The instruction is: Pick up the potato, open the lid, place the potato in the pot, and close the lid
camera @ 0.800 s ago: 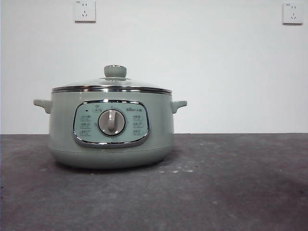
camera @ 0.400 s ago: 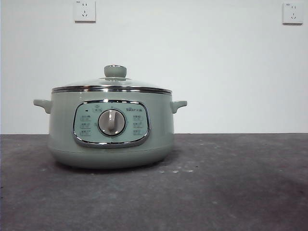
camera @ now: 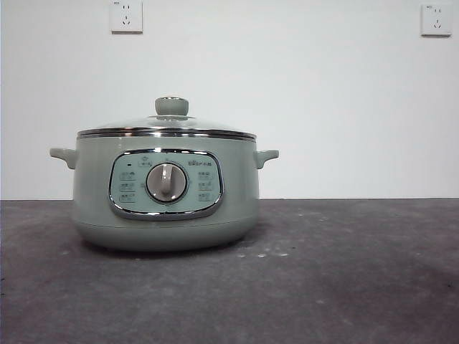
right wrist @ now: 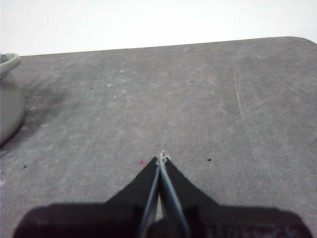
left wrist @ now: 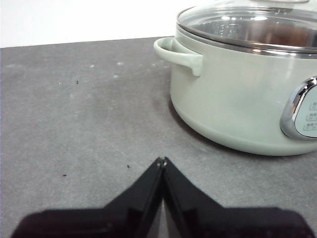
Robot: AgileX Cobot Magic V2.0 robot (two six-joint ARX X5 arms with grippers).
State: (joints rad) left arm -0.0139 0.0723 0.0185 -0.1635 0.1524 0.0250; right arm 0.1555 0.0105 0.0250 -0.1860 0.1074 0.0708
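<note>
Nothing has changed across the last second in the front view: the pot sits in the same spot on the grey surface, and the lid rests shut on its rim, knob upward, exactly as before. Neither arm enters that view, so both appear to be waiting.

In the left wrist view the left hand hovers low over the surface just beside the pot, on the side of one small handle; its two black jaws are pressed tip to tip with nothing between them. In the right wrist view the right hand is likewise closed and empty, over bare surface well apart from the pot, whose opposite edge shows only as a pale sliver at the frame's border.

No potato lies on the surface in any view. Through the glass of the lid, in the left wrist view, a brownish blur shows inside the pot; I cannot tell whether that is the potato or a reflection. If it is, the task looks finished, with the lid already back on; if not, the first step has yet to begin.
</note>
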